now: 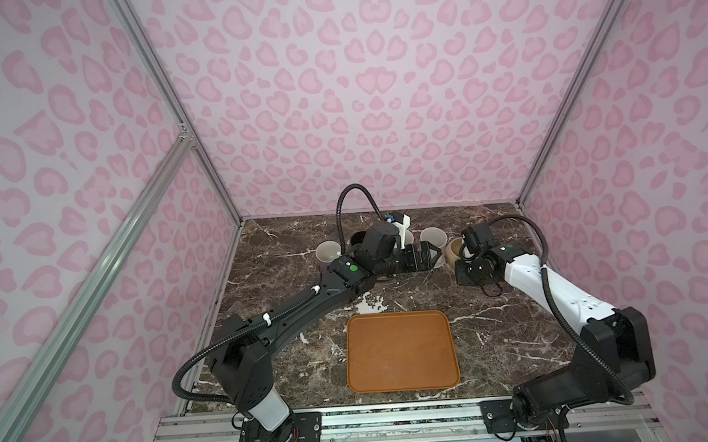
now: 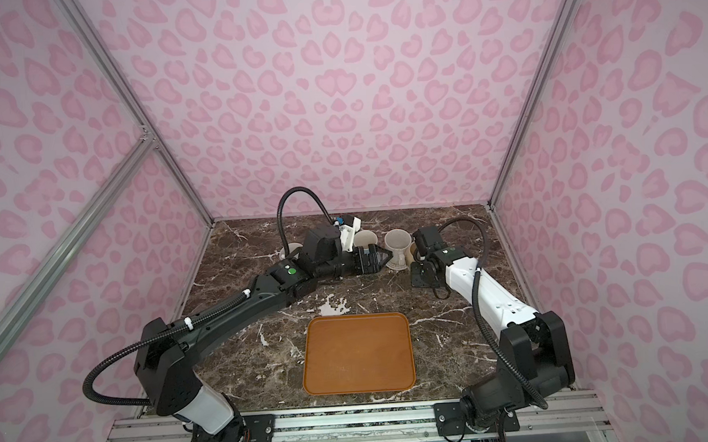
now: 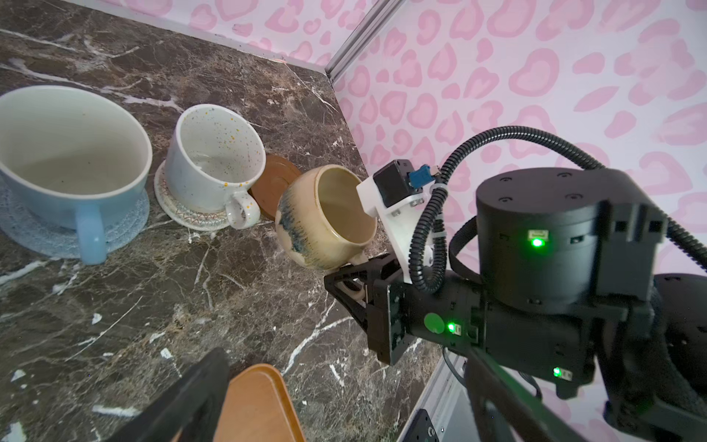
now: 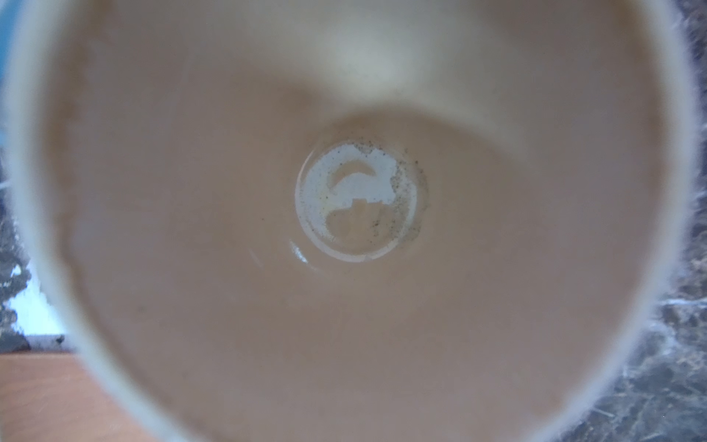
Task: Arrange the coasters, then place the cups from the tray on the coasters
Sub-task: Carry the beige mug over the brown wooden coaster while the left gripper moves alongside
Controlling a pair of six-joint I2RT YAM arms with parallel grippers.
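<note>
Beige-yellow cup (image 3: 325,214): left wrist shows right gripper (image 3: 350,281) holding.

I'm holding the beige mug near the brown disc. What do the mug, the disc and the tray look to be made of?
The beige mug looks like glazed ceramic: it is glossy, with blue-grey glaze streaks down its side. The brown disc is probably wood, smooth and matte with faint concentric rings. The tray is orange-brown and smooth with a low rim; it could be wood or plastic, and the look leaves that open.
</note>
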